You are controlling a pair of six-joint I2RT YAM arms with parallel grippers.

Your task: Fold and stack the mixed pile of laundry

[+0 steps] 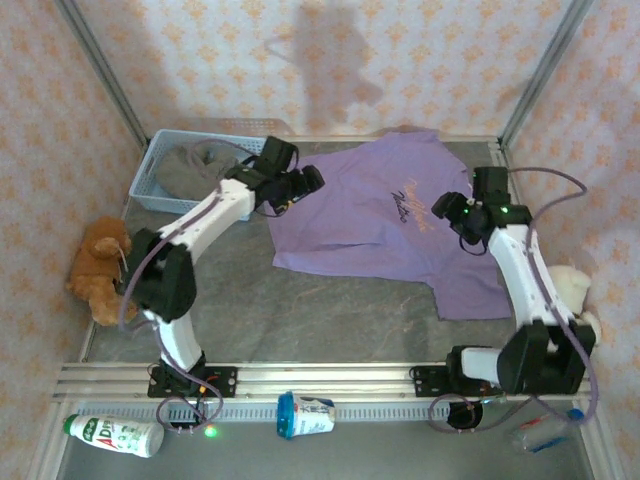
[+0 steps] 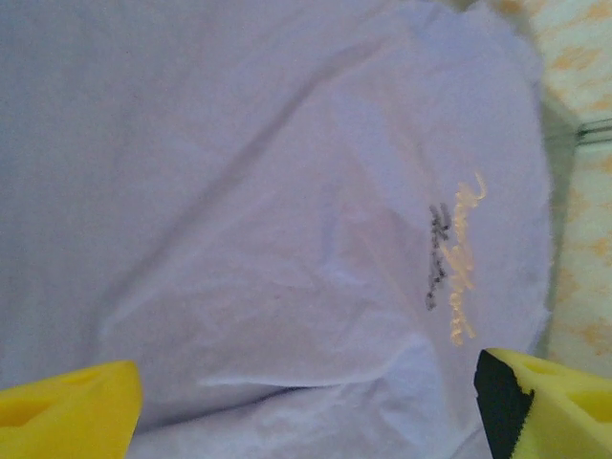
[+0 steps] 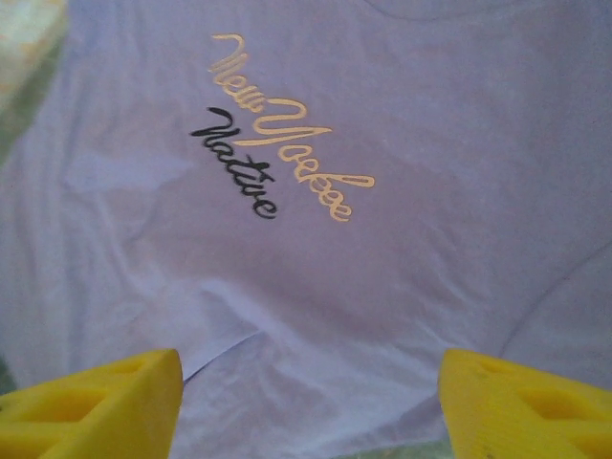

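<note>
The lavender-purple T-shirt (image 1: 370, 215) lies spread on the table, chest print (image 3: 277, 143) facing up. My left gripper (image 1: 305, 183) hovers over the shirt's left edge; its yellow fingers (image 2: 67, 406) stand wide apart above the cloth (image 2: 287, 191), nothing between them. Over the shirt's right side, just past the print, is my right gripper (image 1: 447, 212), also open above the fabric (image 3: 382, 287). A fold edge runs across the cloth below each gripper. The grey top (image 1: 195, 168) sits bunched in the light blue basket (image 1: 150, 165) at the back left.
A brown plush toy (image 1: 98, 268) leans at the left wall and a cream one (image 1: 572, 290) at the right, beside the right arm. In front of the arm rail lie a bottle (image 1: 115, 435) and a cup (image 1: 305, 415). Bare grey table (image 1: 330, 320) shows near the shirt's hem.
</note>
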